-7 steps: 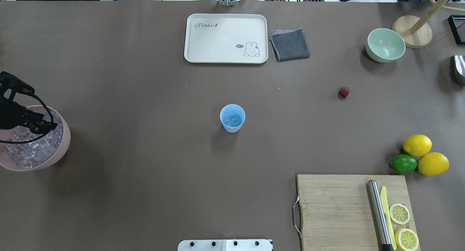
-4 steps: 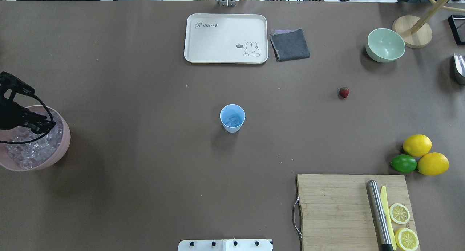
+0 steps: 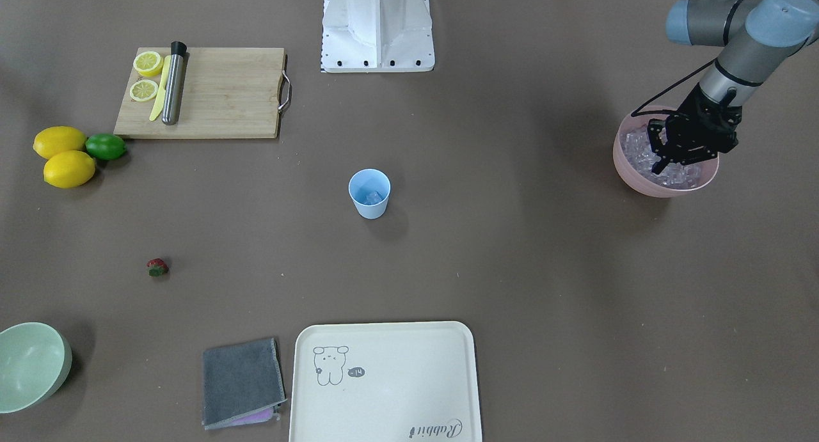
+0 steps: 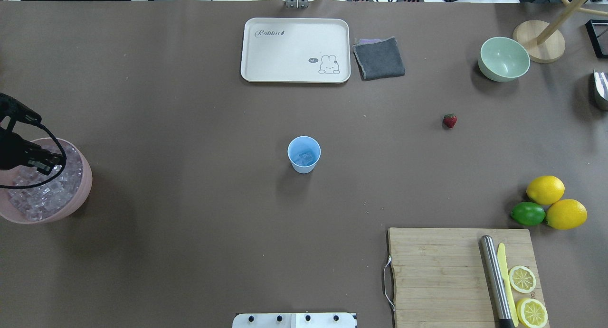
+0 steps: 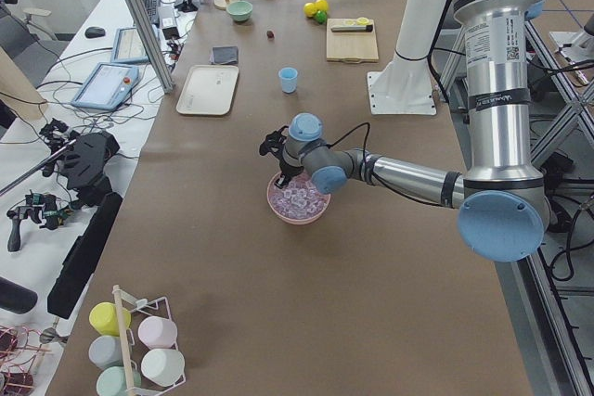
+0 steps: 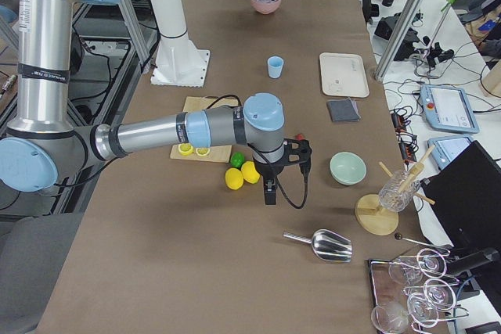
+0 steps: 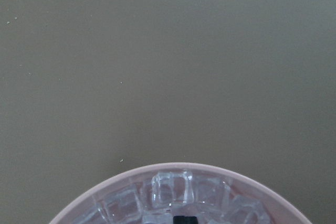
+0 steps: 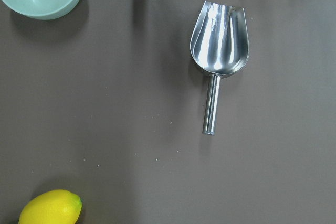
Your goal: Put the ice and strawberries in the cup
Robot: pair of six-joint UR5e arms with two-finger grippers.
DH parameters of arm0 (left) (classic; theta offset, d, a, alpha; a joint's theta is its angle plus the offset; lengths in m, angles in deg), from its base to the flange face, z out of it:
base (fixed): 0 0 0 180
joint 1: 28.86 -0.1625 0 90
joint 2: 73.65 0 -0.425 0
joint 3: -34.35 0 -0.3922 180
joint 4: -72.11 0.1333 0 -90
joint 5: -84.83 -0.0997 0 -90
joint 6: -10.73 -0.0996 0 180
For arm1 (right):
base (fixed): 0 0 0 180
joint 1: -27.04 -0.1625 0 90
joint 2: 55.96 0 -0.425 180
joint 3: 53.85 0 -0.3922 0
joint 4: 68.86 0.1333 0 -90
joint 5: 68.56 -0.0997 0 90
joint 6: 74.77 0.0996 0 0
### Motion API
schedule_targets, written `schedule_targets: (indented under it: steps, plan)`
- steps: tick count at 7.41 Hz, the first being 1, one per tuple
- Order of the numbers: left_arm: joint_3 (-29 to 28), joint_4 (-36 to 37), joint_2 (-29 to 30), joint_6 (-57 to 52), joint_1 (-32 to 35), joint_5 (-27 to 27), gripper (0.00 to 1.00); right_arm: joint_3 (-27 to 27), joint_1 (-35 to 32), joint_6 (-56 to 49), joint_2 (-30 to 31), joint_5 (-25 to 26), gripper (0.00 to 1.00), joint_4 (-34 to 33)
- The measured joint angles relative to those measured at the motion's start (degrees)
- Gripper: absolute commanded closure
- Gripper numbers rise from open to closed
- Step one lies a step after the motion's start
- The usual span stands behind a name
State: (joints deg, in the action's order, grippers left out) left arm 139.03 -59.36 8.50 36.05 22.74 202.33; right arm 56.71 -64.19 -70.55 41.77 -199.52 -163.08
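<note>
Judge the step in hand as picking ice (image 3: 677, 175) from the pink bowl (image 3: 630, 170).

1. Locate the left gripper (image 3: 679, 154) low over that bowl, fingertips down at the cubes. Treat its pincer as shut.
2. Open, then close on one cube near the top of the pile; expect glassy faces to slip, so grip across flat sides.
3. Lift straight up and clear the rim before travelling.
4. Carry to the light-blue cup (image 3: 369, 196), upright at table centre and well apart from the bowl, with a few cubes already inside. Release low over its mouth to avoid tipping it.
5. Leave the strawberry (image 3: 157, 267) for later; find it alone on the table towards the robot's right, far from the cup.

View notes:
- Use the front-facing view for the fingers in the bowl; the overhead crops them at its edge.
- Expect only the far rim and a few cubes from the left wrist view.
- Find the right gripper (image 6: 270, 187) only in the exterior right view, beside the lemons (image 6: 241, 175); it is wide open.
- Find the metal scoop (image 8: 218, 51) in the right wrist view, only partly visible from overhead.
</note>
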Motion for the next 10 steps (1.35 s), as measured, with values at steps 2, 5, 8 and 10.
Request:
schedule_targets:
  steps: [2, 5, 8, 10]
  plan:
    - [0.0, 0.1, -0.2, 0.0, 2.2, 1.8, 0.02, 0.0, 0.0, 0.0, 0.0, 0.0, 0.00, 0.0]
    - [-0.5, 0.2, -1.0, 0.5, 2.9, 1.9, 0.02, 0.1, 0.0, 0.0, 0.0, 0.0, 0.00, 0.0]
    - [-1.0, 0.2, -1.0, 2.6, 2.7, 2.0, 0.02, 0.0, 0.0, 0.0, 0.0, 0.0, 0.00, 0.0]
    - [-0.9, 0.0, -1.2, 6.5, 2.2, 2.1, 0.02, 0.0, 0.0, 0.0, 0.0, 0.0, 0.00, 0.0]
